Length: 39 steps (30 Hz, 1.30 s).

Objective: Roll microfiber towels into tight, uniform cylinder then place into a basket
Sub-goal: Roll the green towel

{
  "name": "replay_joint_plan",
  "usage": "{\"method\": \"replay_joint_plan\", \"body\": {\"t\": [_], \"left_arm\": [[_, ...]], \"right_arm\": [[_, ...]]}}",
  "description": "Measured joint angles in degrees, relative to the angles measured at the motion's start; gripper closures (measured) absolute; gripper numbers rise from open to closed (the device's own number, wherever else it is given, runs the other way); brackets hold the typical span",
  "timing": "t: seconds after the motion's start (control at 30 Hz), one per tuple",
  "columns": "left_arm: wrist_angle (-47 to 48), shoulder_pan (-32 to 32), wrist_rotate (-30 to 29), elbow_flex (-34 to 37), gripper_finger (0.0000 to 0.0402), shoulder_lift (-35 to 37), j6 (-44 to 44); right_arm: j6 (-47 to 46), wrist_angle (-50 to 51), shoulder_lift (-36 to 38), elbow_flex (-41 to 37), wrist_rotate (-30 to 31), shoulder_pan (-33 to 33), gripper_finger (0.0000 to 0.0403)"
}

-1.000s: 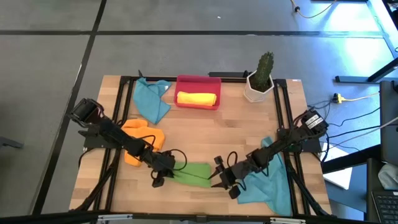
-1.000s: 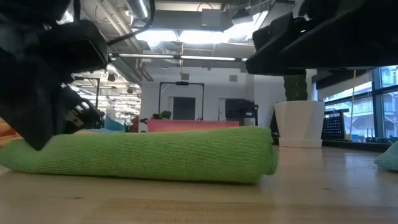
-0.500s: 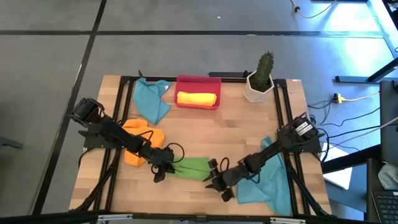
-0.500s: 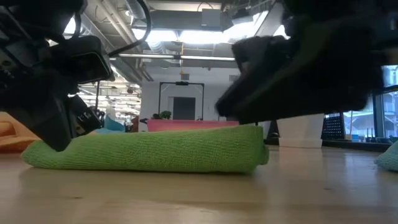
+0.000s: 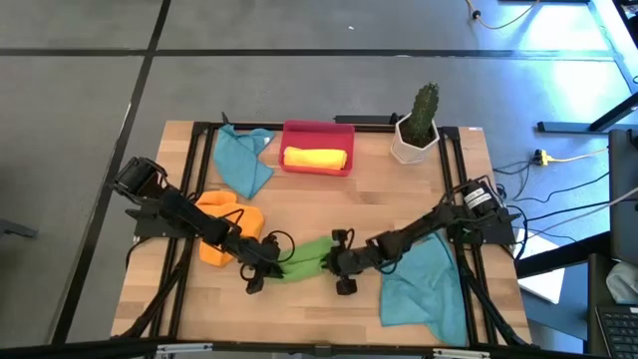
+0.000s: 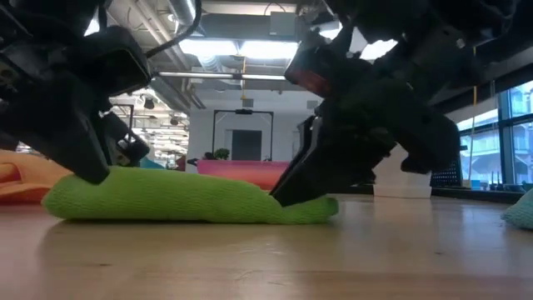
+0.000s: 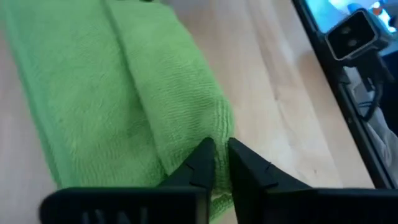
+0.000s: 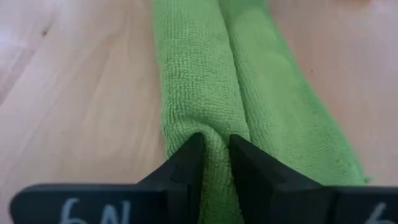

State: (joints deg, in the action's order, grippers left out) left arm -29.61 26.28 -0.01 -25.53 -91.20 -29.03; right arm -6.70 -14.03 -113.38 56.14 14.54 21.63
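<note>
On the tabletop (image 5: 329, 209), going left to right, an orange towel (image 5: 221, 225) lies bunched by the left arm. Beyond it a teal towel (image 5: 242, 160) sits near the far edge, just beside the red basket (image 5: 318, 132), which already holds a rolled yellow towel (image 5: 316, 158).

At the near middle lies the green towel (image 5: 307, 261), with both grippers at its ends. The left gripper (image 5: 261, 269) sits at the left end. In its wrist view its fingers (image 7: 200, 165) are nearly pressed together with a narrow gap, a towel edge just beneath them; whether they pinch cloth cannot be told. The right gripper (image 5: 342, 265) is at the right end, its fingers (image 8: 186, 163) pinching a raised ridge of green cloth between them.

The likely trouble is the roll loosening. The right fingers grip only one fold, so lifting could pull out that layer and let the rest unwind. If the left end is not truly gripped, it may sag or slip free on the way to the basket.

The green towel looks like a low, squashed bundle, not a firm cylinder: thick toward the left, tapering flat at the right, with two ridges and a groove along its length.

Farther right, a second teal towel (image 5: 419, 284) lies spread under the right arm, and a cactus pot (image 5: 415, 135) stands at the far right.
</note>
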Motion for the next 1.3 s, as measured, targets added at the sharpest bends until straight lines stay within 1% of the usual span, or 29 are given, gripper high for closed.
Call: {"method": "replay_joint_plan", "body": {"t": [0.17, 0.27, 0.33, 0.5, 0.6, 0.73, 0.87, 0.93, 1.03, 1.2, 1.3], "left_arm": [[0.9, 0.6, 0.8, -3.0, 0.0325, 0.8, 3.4], [3.9, 1.9, -0.9, -6.2, 0.0309, 1.2, 7.4], [9.6, 3.1, -3.9, -9.3, 0.0302, 1.3, 10.1], [32.1, 6.2, -15.8, -18.9, 0.0296, 1.3, 13.2], [39.8, 8.6, -21.2, -23.2, 0.0297, 1.3, 14.4], [40.4, 11.8, -25.2, -26.7, 0.0295, 0.3, 16.4], [40.9, 13.5, -26.9, -28.6, 0.0292, -4.6, 18.1], [41.0, 13.6, -27.0, -29.7, 0.0292, -7.7, 19.0], [42.6, 13.5, -29.3, -31.6, 0.0292, -11.8, 20.2], [47.8, 13.5, -35.8, -36.3, 0.0291, -16.3, 23.7], [50.7, 13.0, -36.5, -39.1, 0.0291, -18.5, 24.7]], "right_arm": [[-2.4, 0.5, 0.0, 0.0, -1.5, -0.8, 0.0323], [-3.6, 0.7, 0.0, 0.0, -2.0, -0.9, 0.0323], [-4.3, 0.9, 0.0, 0.0, -2.3, -0.9, 0.0323], [-6.3, 1.8, 0.1, 0.0, -4.2, -1.7, 0.0323], [-6.7, 2.0, 0.1, 0.0, -4.9, -2.1, 0.0323], [-8.2, 2.1, 0.1, 0.0, -6.0, -2.6, 0.0323], [-12.1, 2.0, 0.2, 0.0, -9.7, -3.9, 0.0323], [-14.2, 2.0, 0.2, 0.0, -11.5, -4.6, 0.0323], [-15.7, 2.0, 0.2, 0.0, -13.4, -5.3, 0.0323], [-16.8, 2.1, 0.2, 0.0, -14.4, -5.6, 0.0323], [-17.9, 2.2, 0.2, 0.0, -15.4, -5.8, 0.0323]]}}
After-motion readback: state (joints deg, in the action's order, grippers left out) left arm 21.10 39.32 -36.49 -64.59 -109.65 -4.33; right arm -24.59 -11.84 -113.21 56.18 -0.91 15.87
